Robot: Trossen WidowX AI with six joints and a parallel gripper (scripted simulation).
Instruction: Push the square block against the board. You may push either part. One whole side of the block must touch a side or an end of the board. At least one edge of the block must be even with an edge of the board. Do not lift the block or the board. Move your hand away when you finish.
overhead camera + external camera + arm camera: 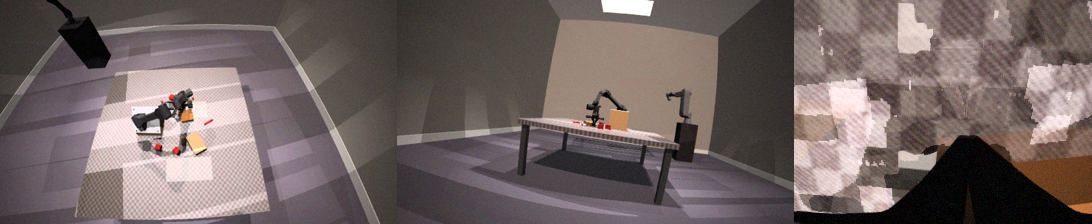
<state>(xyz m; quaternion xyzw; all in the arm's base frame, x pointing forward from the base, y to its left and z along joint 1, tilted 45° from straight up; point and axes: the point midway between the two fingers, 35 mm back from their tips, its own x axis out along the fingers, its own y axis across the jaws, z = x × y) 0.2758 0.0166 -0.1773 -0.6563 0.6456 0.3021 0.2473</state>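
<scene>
The square block (187, 116) (1056, 181) is orange and lies near the middle of the table. In the wrist view it shows at the lower right, beside the fingers. The board (196, 142) is a tan rectangle lying at an angle, nearer the front in the top view. A gap separates it from the block. My gripper (179, 119) (594, 125) (967, 144) is shut and empty, pointing down low over the table, close to the block's back side in the top view. Whether the fingertips touch the block is unclear.
A red stick (208, 122) lies right of the block. Red cubes (158, 146) (176, 150) lie left of the board. Another red piece (171, 97) is near the wrist. My arm's base stands on a white-topped box (151, 129) at the left.
</scene>
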